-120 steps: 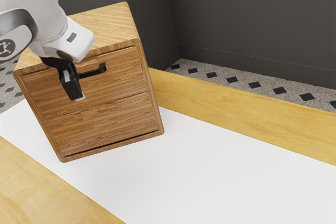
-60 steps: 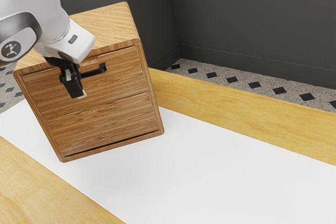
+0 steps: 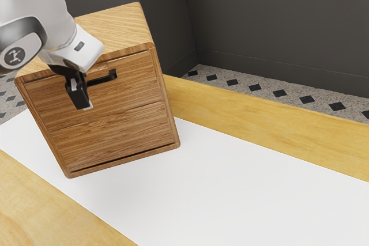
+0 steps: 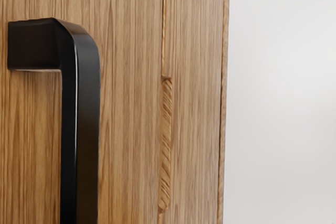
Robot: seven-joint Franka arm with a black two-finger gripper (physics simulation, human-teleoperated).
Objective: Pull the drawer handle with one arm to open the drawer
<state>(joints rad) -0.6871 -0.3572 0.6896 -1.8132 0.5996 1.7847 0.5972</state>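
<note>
Drawer handle point(image 3: 105, 76) on flush top drawer point(image 3: 130, 87); hand point(image 3: 83, 102) at it, grip unclear.

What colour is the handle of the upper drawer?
Black. The handle shows best in the wrist view.

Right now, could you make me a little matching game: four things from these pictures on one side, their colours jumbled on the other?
Things:
1. handle
2. cabinet
3. tabletop
4. floor

Colours:
A. white
B. speckled grey with black diamonds
C. black
D. brown wood grain

Pairs: 1-C, 2-D, 3-A, 4-B.
</note>
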